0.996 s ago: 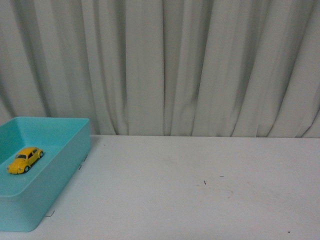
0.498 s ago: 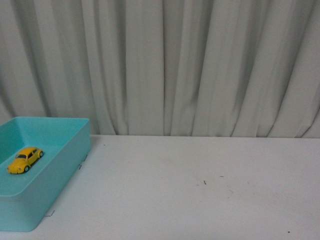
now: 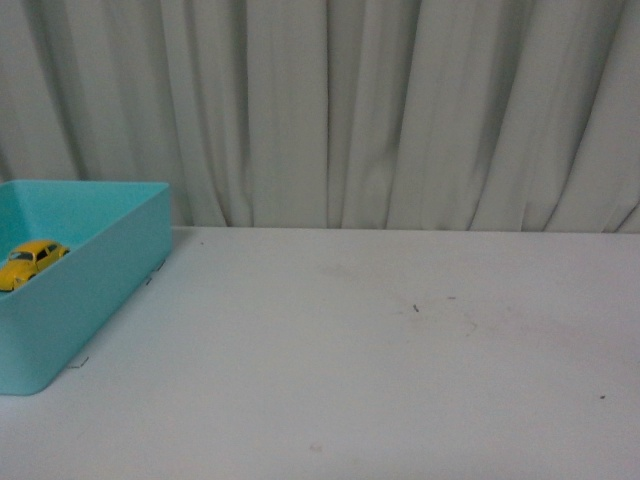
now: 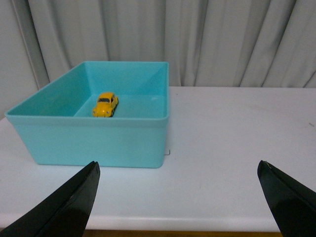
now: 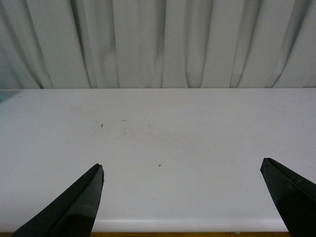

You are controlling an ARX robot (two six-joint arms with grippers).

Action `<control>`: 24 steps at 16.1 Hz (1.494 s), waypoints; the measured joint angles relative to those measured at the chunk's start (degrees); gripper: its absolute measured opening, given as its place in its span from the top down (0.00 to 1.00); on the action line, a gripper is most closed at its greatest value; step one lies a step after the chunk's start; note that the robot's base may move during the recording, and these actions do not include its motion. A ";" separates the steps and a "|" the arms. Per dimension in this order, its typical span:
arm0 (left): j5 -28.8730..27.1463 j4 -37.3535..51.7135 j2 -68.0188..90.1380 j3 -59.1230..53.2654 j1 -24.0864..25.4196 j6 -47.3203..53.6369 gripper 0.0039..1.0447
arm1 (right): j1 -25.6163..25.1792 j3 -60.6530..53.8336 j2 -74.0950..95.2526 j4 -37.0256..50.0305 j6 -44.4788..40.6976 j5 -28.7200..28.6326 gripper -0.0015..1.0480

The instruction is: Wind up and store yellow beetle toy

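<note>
Neither arm shows in the front view; the left gripper (image 4: 177, 197) and right gripper (image 5: 182, 200) each hold their black fingers wide apart, gripping nothing

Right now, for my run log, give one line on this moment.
yellow beetle toy: inside teal bin | left tool: open, empty | right tool: open, empty

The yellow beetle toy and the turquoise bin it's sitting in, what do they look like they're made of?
The yellow beetle toy: a glossy painted shell, either die-cast metal or hard plastic; the shine fits both, and it is too small to tell. Its wheels look dark, probably rubber or plastic.

The turquoise bin: most likely moulded plastic, judging by its even colour, smooth satin walls, and rounded rim and corners.
</note>
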 joint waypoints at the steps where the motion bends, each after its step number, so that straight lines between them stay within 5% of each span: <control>1: 0.00 0.00 0.00 0.00 0.00 0.02 0.06 | 0.00 0.00 0.00 0.02 0.00 0.00 0.06; 24: -0.02 -0.11 0.00 0.00 0.00 -0.02 0.06 | 0.00 0.00 0.02 -0.02 0.04 0.00 0.06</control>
